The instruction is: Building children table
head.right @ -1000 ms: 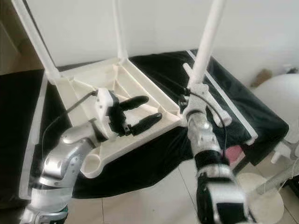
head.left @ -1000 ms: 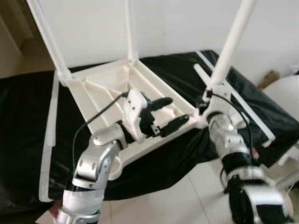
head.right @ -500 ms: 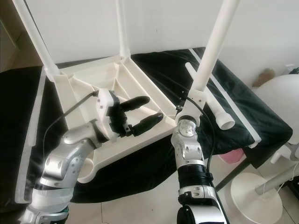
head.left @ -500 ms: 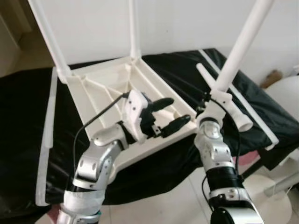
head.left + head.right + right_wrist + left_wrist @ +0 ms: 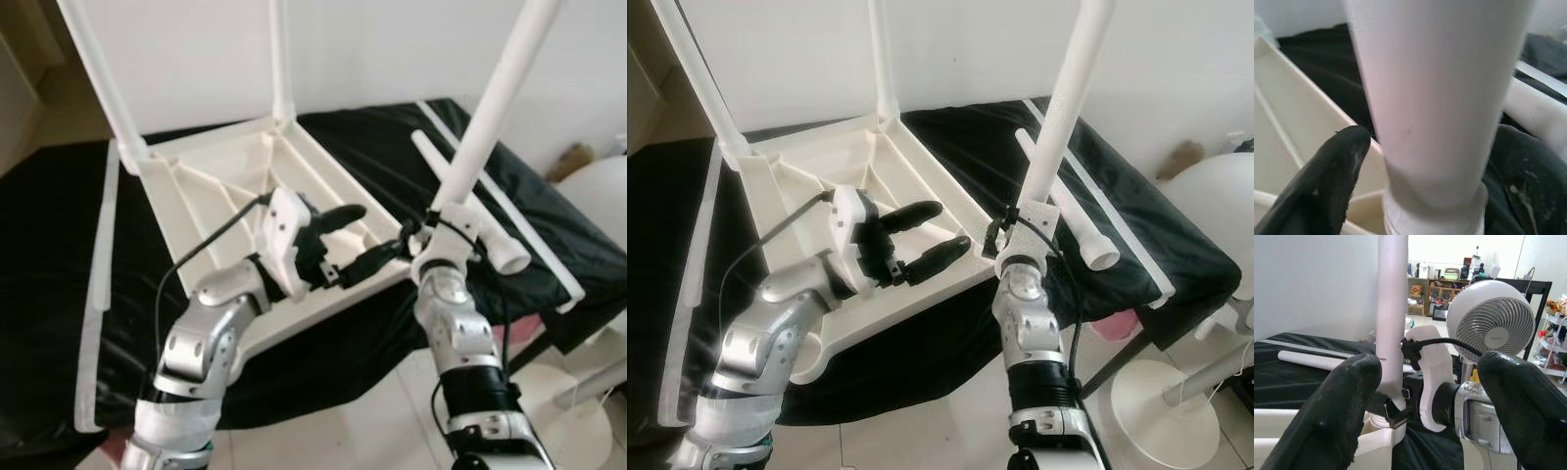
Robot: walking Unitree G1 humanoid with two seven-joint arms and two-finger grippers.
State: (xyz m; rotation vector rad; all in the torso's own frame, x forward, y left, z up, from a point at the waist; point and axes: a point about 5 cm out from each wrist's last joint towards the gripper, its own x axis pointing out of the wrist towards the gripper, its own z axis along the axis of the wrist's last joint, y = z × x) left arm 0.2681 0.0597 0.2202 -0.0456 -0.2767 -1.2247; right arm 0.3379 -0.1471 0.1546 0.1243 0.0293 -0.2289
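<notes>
A black cloth covers the work surface, with a white strip lying along its left side. On the cloth rests the tabletop, upside down, its ribbed underside facing up. Two legs already stand in its far corners: one at the far left, leaning outward, and one at the far middle, upright.

The left gripper hovers over the near part of the tabletop, fingers spread apart and holding nothing. In the left wrist view its two black fingers frame the right arm's wrist and the leg beyond, without touching them.

At the tabletop's near right corner stands a third leg, rising tall and slightly tilted to the right, its lower end seated in or at the corner socket. The right gripper sits at the base of this leg; the right wrist view shows a black finger on each side of the leg, spread wide with a gap beside it, so the gripper appears open around it.

Further right, a spare leg lies flat on the cloth, open end toward the robot, beside another white strip. A white fan stands on the floor to the right.
</notes>
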